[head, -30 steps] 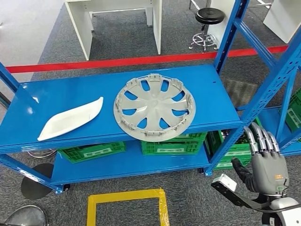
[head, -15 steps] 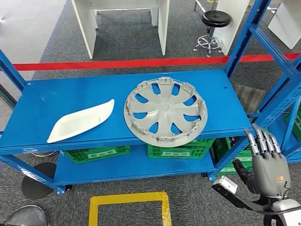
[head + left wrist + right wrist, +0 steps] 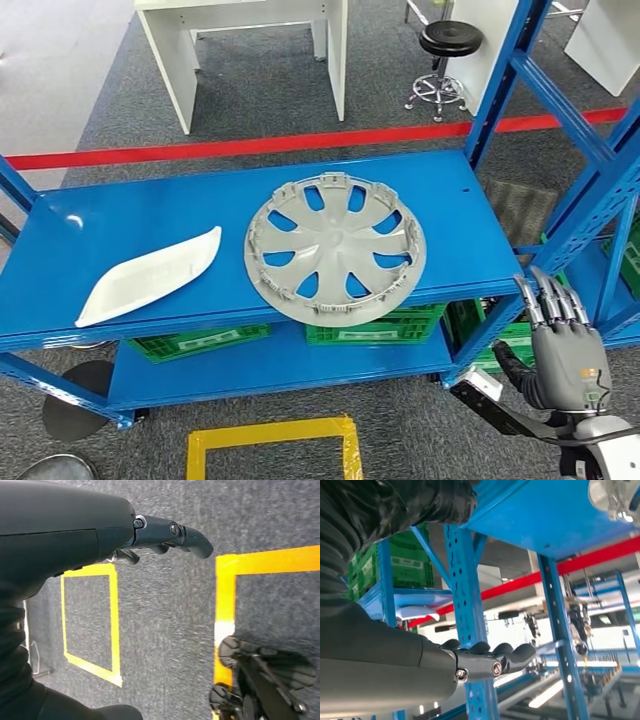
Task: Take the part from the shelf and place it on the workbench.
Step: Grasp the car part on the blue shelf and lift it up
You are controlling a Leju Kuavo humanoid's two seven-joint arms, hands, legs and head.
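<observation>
A grey wheel cover (image 3: 334, 247) lies flat on the blue shelf (image 3: 113, 225), its near rim over the shelf's front edge. To its left on the same shelf lies a long white curved part (image 3: 147, 275). My right hand (image 3: 564, 345) is raised below and to the right of the shelf's front corner post (image 3: 483, 330), fingers straight and apart, holding nothing; the right wrist view shows the right hand (image 3: 486, 661) in front of that post with the shelf's top side in view. In the left wrist view my left hand (image 3: 166, 535) hangs over the carpet with nothing in it.
Green crates (image 3: 370, 325) sit on the lower shelf level. Yellow tape squares (image 3: 272, 440) mark the carpet in front of the shelf. Behind the shelf run a red barrier belt (image 3: 226, 148), a white desk (image 3: 249, 40) and a black stool (image 3: 445, 45). Blue uprights (image 3: 596, 180) stand at right.
The whole picture shifted right and then back left, so the camera moved. My right hand has stayed beside the shelf corner, fingers still spread.
</observation>
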